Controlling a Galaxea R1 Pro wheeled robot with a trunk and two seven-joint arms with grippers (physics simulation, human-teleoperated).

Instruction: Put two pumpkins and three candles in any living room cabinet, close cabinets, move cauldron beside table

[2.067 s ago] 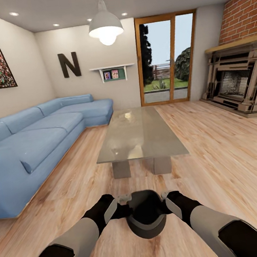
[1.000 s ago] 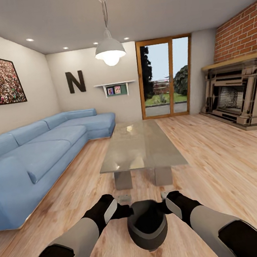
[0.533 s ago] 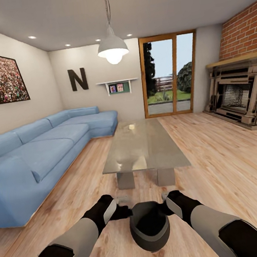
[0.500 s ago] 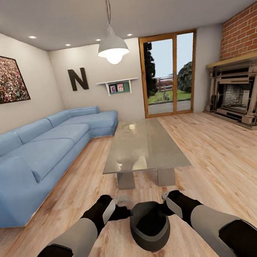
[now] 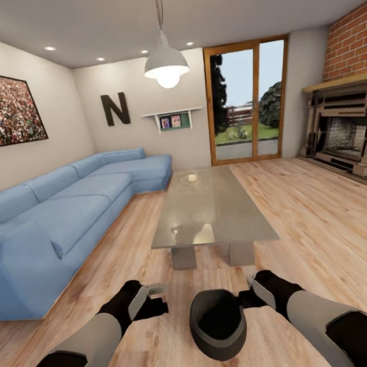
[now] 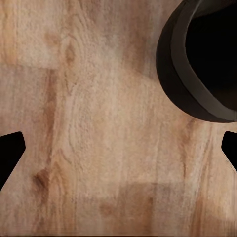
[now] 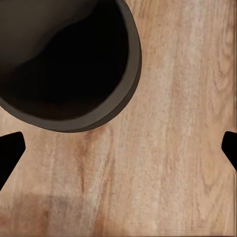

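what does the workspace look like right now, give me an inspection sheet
surface: wooden plank floor
job's things: cauldron upright, mouth up, short of the table's near end, floor showing between them
clutter: nothing seen
tools: left tool open, apart from the cauldron; right tool open, close beside its rim, contact unclear
cables: nothing seen
surroundings: blue sofa, fireplace, hanging lamp, glass door

Your left gripper (image 5: 156, 298) has pulled away from the small round matte-black cauldron (image 5: 218, 324); its jaws now stand spread, clear of the rim. Your view panned left.
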